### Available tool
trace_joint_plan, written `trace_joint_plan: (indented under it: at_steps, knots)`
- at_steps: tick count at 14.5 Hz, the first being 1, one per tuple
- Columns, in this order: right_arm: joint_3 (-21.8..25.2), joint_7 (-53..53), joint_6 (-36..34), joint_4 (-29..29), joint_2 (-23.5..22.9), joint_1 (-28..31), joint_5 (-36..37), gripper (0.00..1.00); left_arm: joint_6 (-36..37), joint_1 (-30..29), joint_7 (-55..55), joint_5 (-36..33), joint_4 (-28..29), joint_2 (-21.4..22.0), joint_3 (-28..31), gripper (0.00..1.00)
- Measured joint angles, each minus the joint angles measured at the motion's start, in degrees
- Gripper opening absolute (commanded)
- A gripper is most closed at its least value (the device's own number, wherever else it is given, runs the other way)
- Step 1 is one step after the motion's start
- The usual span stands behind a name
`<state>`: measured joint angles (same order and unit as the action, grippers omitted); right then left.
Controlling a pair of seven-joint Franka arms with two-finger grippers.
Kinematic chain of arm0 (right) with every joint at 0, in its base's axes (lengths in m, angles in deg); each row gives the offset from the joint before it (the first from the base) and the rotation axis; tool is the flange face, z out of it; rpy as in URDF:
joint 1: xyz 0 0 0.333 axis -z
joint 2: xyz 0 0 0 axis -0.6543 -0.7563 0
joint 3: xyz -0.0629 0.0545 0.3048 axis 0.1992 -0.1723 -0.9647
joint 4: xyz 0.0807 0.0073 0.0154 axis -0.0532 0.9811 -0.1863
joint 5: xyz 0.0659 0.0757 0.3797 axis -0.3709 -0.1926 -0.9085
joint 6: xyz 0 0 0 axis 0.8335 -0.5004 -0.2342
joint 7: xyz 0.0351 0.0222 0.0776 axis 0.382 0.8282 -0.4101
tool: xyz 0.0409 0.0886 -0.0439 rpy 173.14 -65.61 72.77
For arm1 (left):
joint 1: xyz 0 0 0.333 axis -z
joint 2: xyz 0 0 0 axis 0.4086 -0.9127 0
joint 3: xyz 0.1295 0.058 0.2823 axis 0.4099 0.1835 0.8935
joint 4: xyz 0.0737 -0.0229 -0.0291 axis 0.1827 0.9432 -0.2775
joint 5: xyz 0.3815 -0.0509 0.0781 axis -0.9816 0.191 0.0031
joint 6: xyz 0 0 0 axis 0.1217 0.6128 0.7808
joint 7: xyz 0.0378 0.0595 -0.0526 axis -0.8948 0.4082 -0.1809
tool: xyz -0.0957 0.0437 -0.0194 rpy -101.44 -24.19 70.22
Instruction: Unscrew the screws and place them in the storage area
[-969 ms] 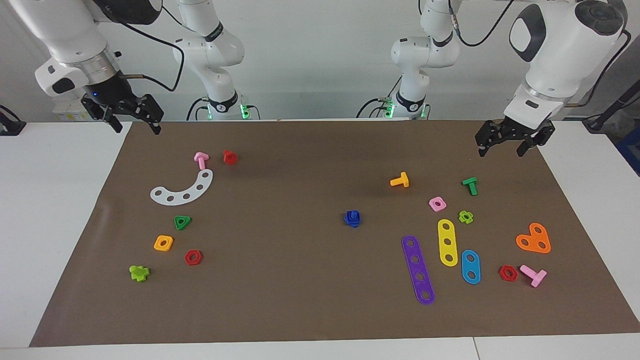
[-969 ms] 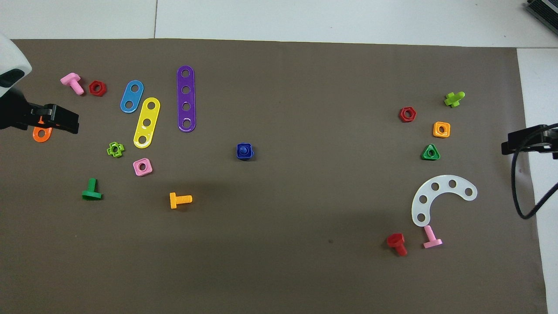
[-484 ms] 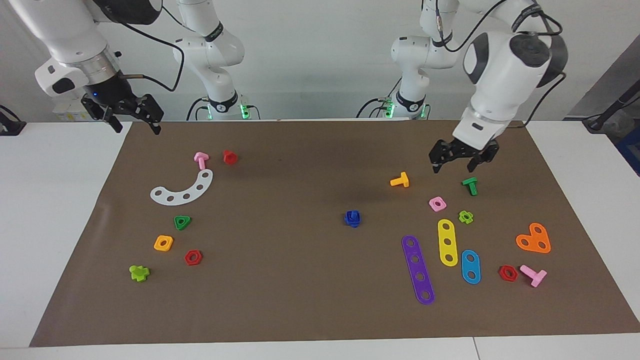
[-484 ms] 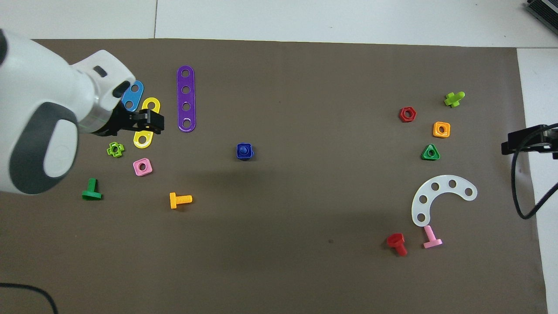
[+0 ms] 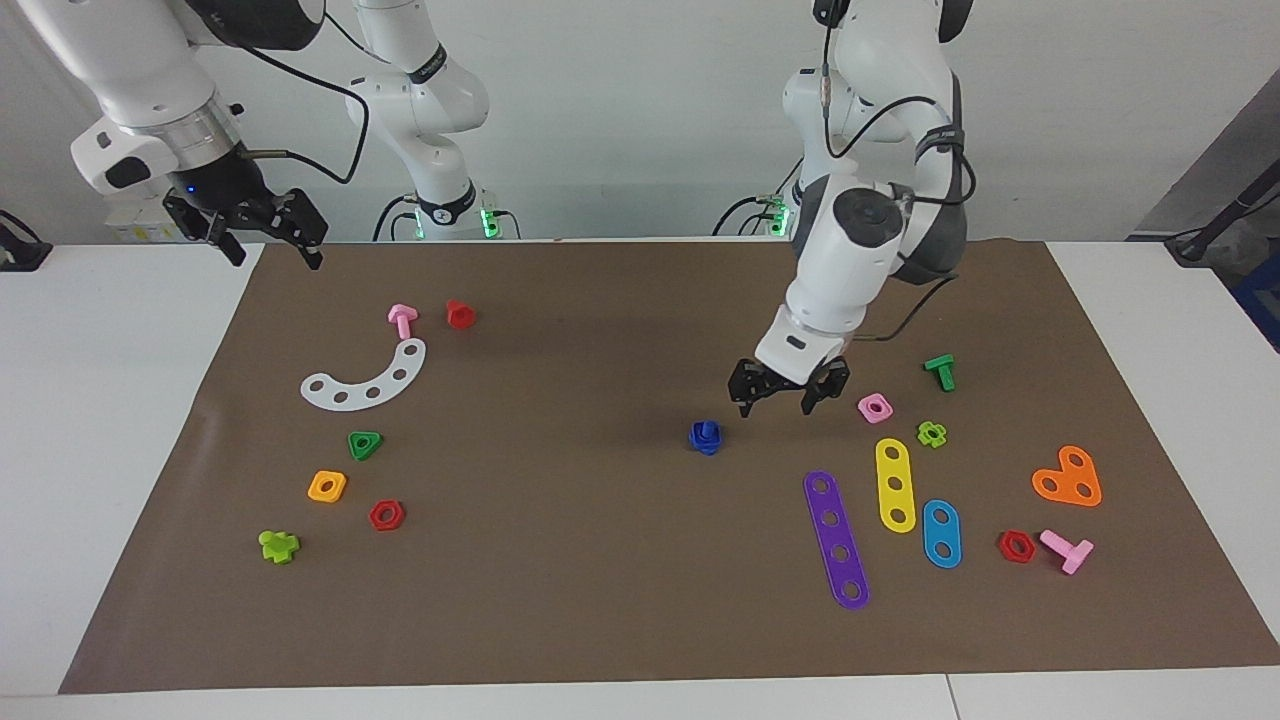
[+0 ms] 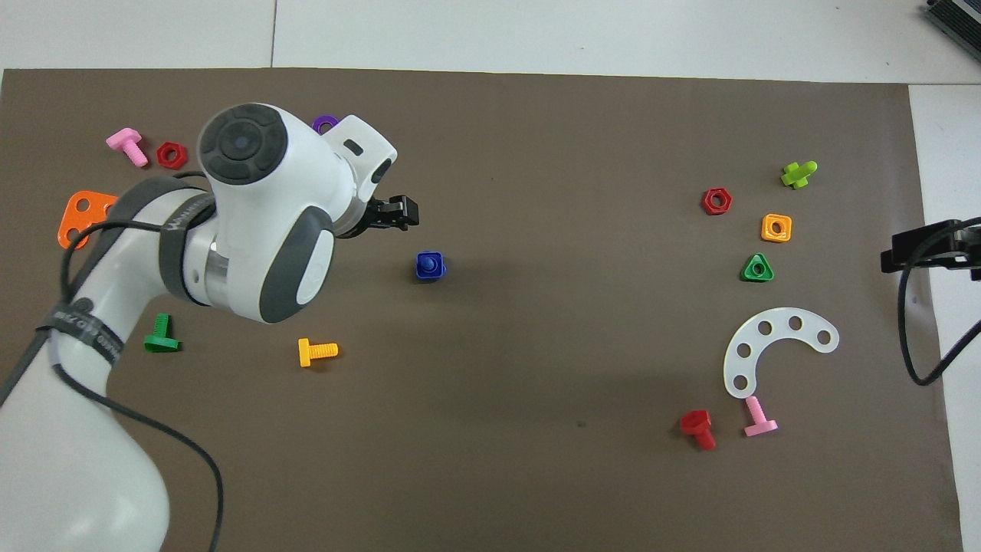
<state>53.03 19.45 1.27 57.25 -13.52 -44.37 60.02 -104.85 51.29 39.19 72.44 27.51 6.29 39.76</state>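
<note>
A small blue screw [image 5: 706, 437] stands in its blue square nut near the middle of the brown paper mat [image 5: 600, 580]; it also shows in the overhead view [image 6: 431, 265]. My left gripper [image 5: 776, 405] is open and empty, low over the mat just beside the blue screw, toward the left arm's end; it also shows in the overhead view [image 6: 402, 213]. My right gripper [image 5: 277, 255] is open and empty, and waits raised over the mat's corner at the right arm's end. Bare mat [image 6: 498, 429] lies nearer to the robots than the screw.
At the left arm's end lie a pink nut [image 5: 875, 407], green bolt [image 5: 940, 371], orange bolt [image 6: 316, 352] and yellow [image 5: 896, 484], purple [image 5: 836, 539] and blue strips [image 5: 941, 533]. At the right arm's end lie a white arc [image 5: 366, 380], a red bolt [image 5: 459, 314] and several nuts.
My left arm has swung from the mat's edge at its own end toward the middle and come down beside the blue screw. The right arm has not moved.
</note>
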Motion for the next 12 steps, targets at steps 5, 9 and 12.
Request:
trace_joint_plan:
  at_steps: [5,9,12]
  knots:
    - [0.0,0.0,0.0,0.3,0.0,0.0,0.0,1.00,-6.0,3.5,-0.9,0.0,-0.4,-6.3,0.0,0.89]
    - [0.0,0.0,0.0,0.4,0.0,0.0,0.0,1.00,-8.7,5.3,-0.8,0.0,2.5,-7.0,0.1,0.84]
    - [0.0,0.0,0.0,0.4,0.1,0.0,0.0,1.00,-8.9,6.0,-0.4,0.0,3.9,-7.0,0.0,0.80]
